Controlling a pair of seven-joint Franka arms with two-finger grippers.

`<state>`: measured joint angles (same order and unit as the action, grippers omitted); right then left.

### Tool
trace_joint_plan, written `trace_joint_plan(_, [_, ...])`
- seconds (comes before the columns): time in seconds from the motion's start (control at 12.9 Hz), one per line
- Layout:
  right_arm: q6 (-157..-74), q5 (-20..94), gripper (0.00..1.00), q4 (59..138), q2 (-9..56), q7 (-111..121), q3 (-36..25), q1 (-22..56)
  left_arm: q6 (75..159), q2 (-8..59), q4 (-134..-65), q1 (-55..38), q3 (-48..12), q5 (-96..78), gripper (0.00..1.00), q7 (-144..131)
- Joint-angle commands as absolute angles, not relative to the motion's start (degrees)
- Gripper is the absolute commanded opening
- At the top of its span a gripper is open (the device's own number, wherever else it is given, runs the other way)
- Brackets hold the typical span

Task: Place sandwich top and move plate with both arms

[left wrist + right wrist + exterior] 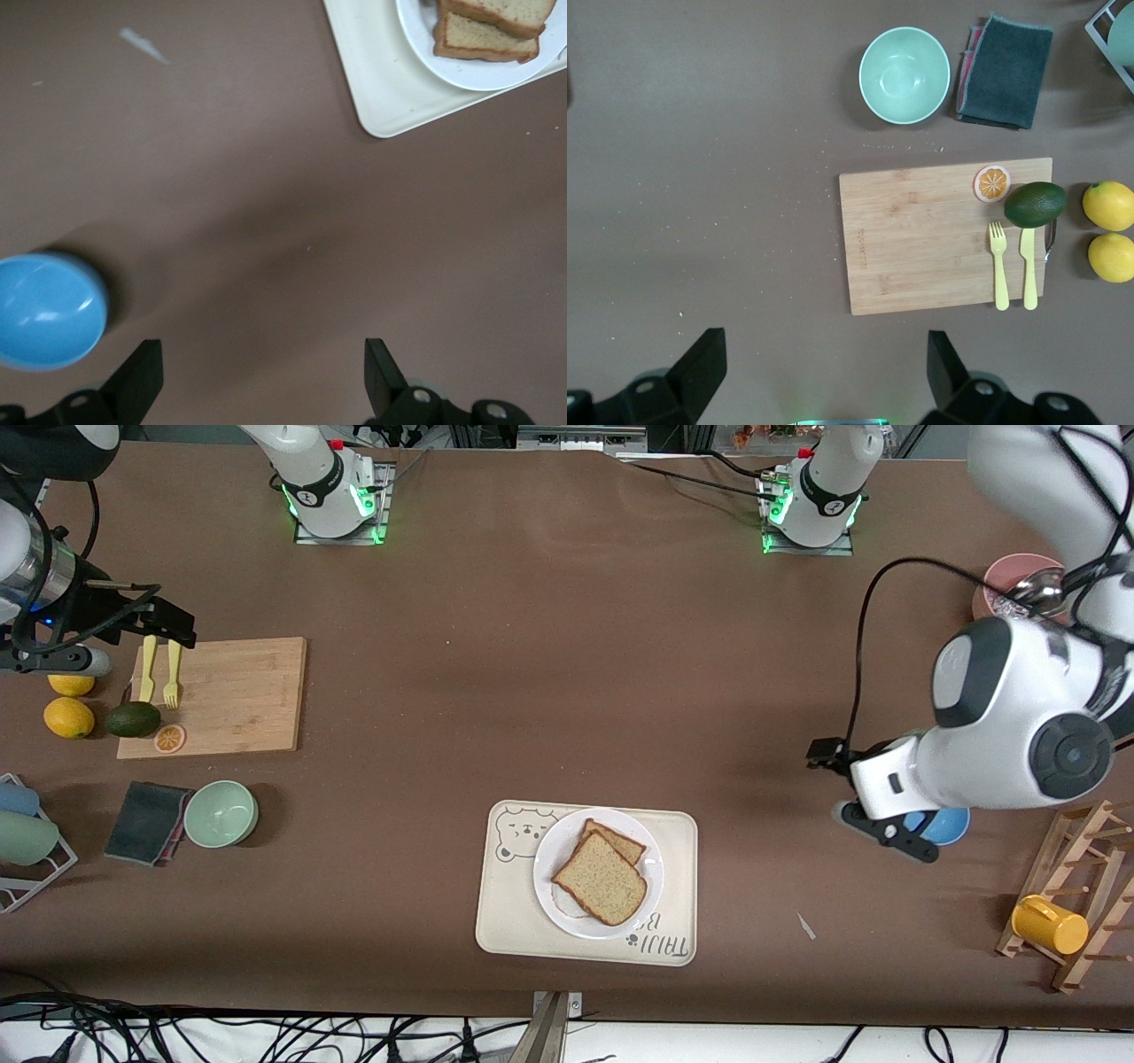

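The white plate (554, 865) sits on the cream bear-print tray (505, 921), near the front camera at mid-table. On it the pale speckled sandwich top (602, 879) lies partly over a darker bread slice (623, 841). In the left wrist view the sandwich top (509, 9), the darker slice (478, 42) and the plate (461, 75) show at the picture's corner. My left gripper (877, 828) (263, 376) hangs open over bare table between the tray and a blue bowl (946, 825) (49, 310). My right gripper (170, 629) (824, 367) waits open, high over the cutting board's edge.
A wooden cutting board (230, 691) (921, 239) carries a yellow fork and knife, an avocado and an orange slice, with two lemons (69, 716) beside it. A green bowl (221, 813), a dark folded cloth, a pink bowl (1005, 580) and a wooden rack with a yellow cup (1050, 924) stand around.
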<state>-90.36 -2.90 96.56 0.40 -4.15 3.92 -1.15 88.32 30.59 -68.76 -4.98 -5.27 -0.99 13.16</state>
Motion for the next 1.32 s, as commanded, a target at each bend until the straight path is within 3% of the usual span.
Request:
trace_joint_plan(0.0, [-89.56,-2.55,1.00,95.71,0.53,-3.78,4.04,-1.49,85.97,21.30,-73.74,-7.73,-3.87,3.95,1.00,5.74])
trace_joint_plan(0.39, [-89.65,-2.55,1.00,95.71,0.53,-3.78,4.04,-1.49,83.23,8.81,-76.97,-4.49,-3.60,3.78,1.00,4.40])
trace_joint_plan(0.47, [-89.65,-2.29,1.00,95.71,0.53,-4.21,4.04,-1.49,85.84,5.92,-80.99,-3.87,-3.52,3.00,1.00,4.31])
trace_joint_plan(0.62, [-89.91,-2.20,1.00,95.71,0.53,-4.48,4.04,-1.49,99.34,0.55,-92.06,-2.46,-3.60,2.38,1.00,4.39])
trace_joint_plan(0.78, [-90.09,-2.20,1.00,95.71,0.53,-4.57,4.04,-1.49,98.79,-2.97,-98.58,-2.11,-3.52,2.29,1.00,0.90])
trace_joint_plan(1.24, [-90.26,-2.11,1.00,95.80,0.61,-4.57,4.04,-1.41,93.78,-2.55,-97.47,-1.49,-3.87,2.11,1.00,-1.14])
